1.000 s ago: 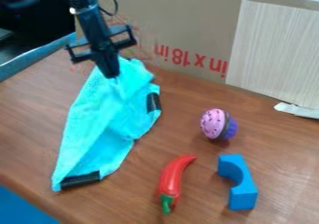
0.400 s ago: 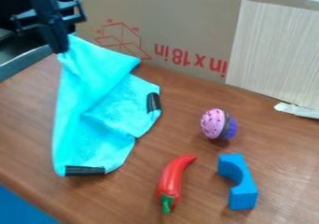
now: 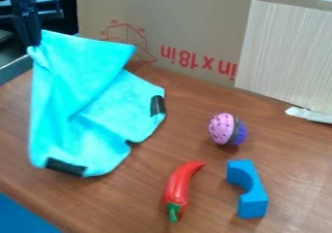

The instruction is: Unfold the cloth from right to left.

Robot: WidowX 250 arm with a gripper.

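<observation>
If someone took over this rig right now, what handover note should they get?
Gripper: at the upper left, jaws closed on a raised corner of the cloth.
Cloth: left side of the table, partly spread, with folds running through it; pepper and blue block sit to its right.
Done: corner grasped, cloth partly open.
Left: probably open out the remaining folds, lay the corner down and release.

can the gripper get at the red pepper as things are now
Probably not: the gripper is taken up with holding a corner of the cloth. The red pepper itself lies uncovered, so it might be within reach if the cloth were let go.
</observation>
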